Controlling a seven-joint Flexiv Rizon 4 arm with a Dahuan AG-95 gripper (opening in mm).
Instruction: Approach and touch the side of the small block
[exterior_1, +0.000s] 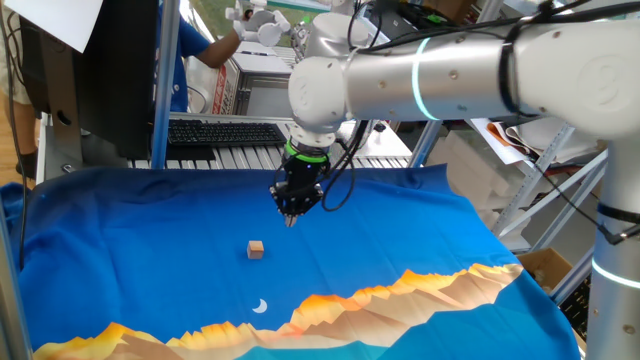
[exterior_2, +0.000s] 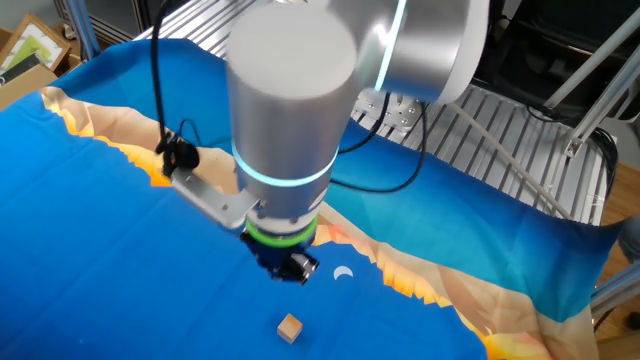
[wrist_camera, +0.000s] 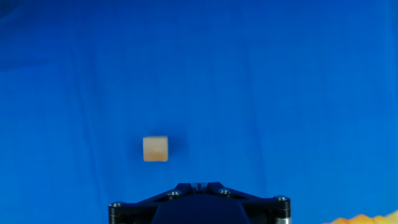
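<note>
gripper (exterior_1: 291, 217): hangs above the blue cloth (exterior_1: 150, 230), tip pointing down, clear of everything. Jaws look pressed to a single point in one fixed view; the hand view only catches the black housing, so call it closed, not certain.
small block (wrist_camera: 155, 149): sits flat on the cloth, ahead of the hand and left of its centreline. Clear of the tip, no contact.
offset risk: a straight descent from here lands beside or behind the block, not on a side face. Needs a lateral shift first.
push risk: block is tiny and loose; a fast sideways approach would likely shove or tip it instead of touching it.
top-hit risk: coming down late puts the tip on the top face; wrong face.
cloth risk: too low and the tip drags fabric, carrying the block along.
white crescent mark (exterior_1: 260, 306): farther out, near the orange print; not the target, don't home on it.
</note>
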